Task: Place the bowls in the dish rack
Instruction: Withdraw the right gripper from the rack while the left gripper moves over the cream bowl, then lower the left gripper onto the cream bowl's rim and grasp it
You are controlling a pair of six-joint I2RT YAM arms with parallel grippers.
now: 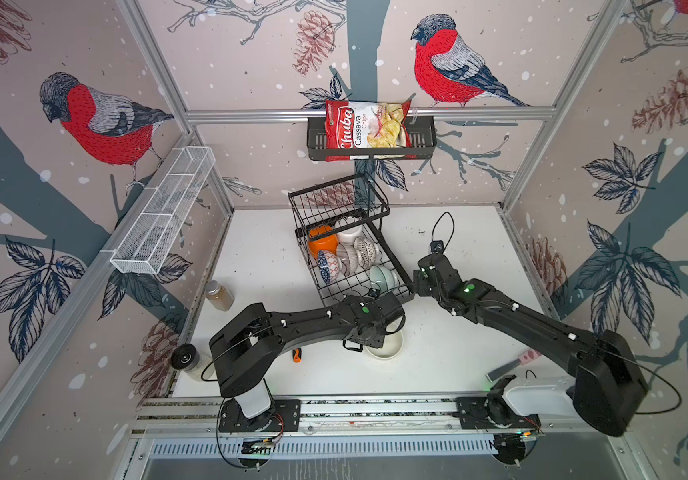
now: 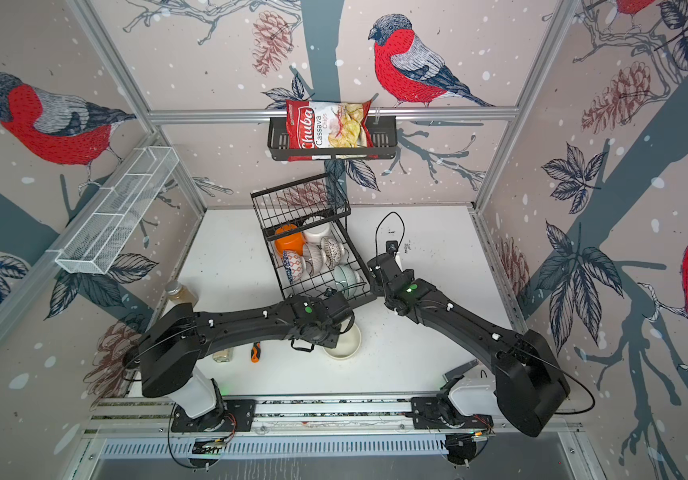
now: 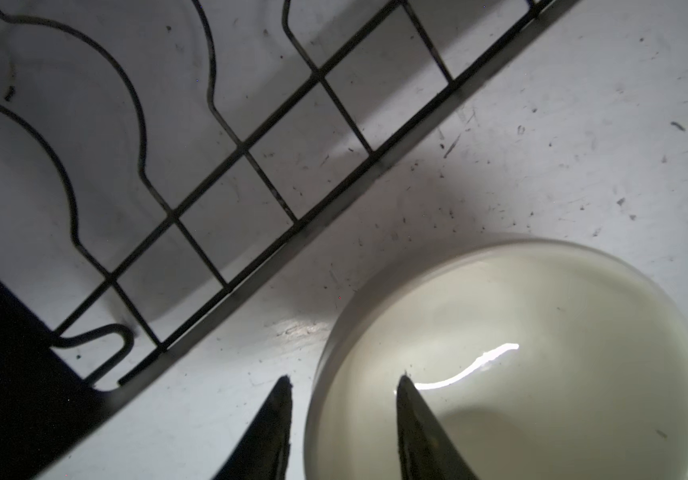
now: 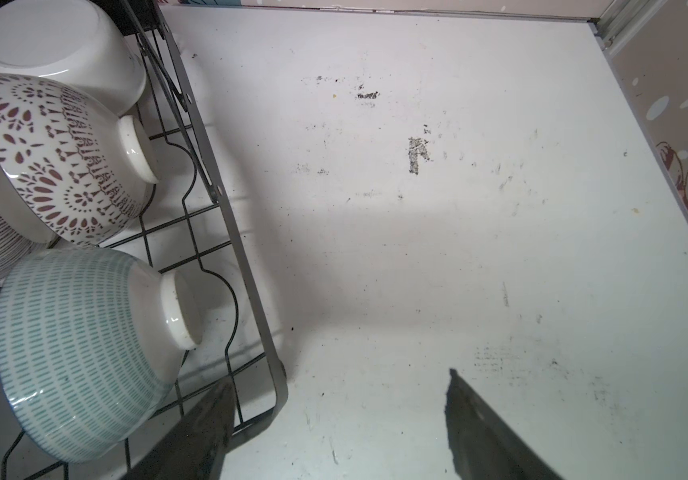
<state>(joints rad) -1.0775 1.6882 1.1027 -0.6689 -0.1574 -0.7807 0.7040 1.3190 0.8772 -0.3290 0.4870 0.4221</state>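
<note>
Cream bowl (image 3: 500,353) on table (image 3: 542,145) beside dish rack (image 3: 300,224) | my left gripper (image 3: 343,380) astride its rim, unclamped | my right gripper (image 4: 339,379) spread, empty | judged stiff, slick, breakable: I pinch the wall low.

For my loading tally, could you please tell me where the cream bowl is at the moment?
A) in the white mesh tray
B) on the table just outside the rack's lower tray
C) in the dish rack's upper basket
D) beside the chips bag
B: the cream bowl stands on the white table next to the dish rack, outside its outer wire, with the left gripper straddling its rim.
</note>
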